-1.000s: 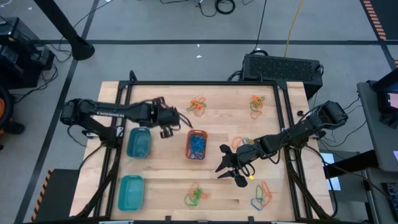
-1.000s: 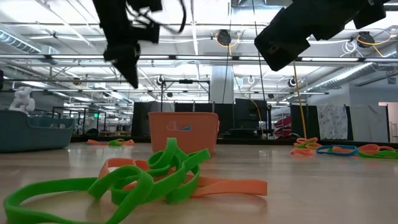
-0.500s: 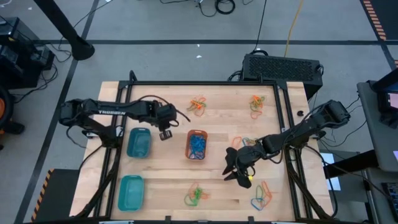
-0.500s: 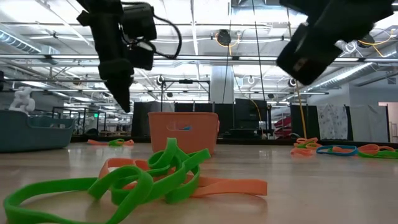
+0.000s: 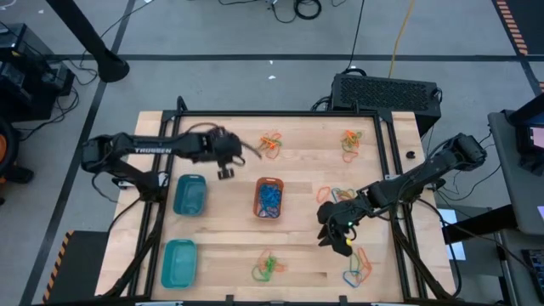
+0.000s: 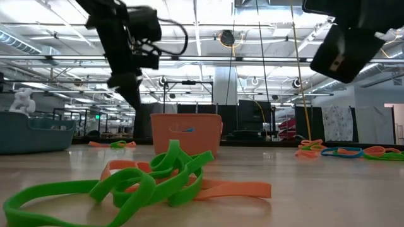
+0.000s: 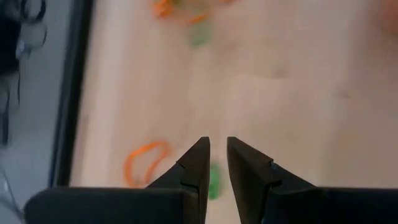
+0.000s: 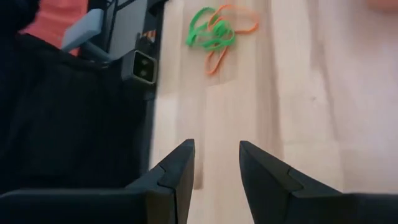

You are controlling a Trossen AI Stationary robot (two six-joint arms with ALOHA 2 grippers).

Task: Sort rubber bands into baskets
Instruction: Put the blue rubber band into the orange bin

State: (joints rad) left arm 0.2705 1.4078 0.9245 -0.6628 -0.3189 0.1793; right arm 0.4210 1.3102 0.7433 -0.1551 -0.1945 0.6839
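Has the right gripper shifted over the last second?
Yes. In the high view the right gripper has moved right, away from the orange basket, toward the table's right edge.

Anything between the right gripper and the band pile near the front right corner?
Nothing visible. In the high view the right gripper, fingers apart and empty, hangs over bare wood just left of the rubber bands at the front right. The orange basket lies further left, off that path.

My arms are dark, jointed tubes; the left arm [image 5: 153, 151] carries white lettering. Black cables loop off its wrist. My fingers [image 7: 198, 165] are black, wedge-shaped, tapering to flat inner faces, with stepped notches.
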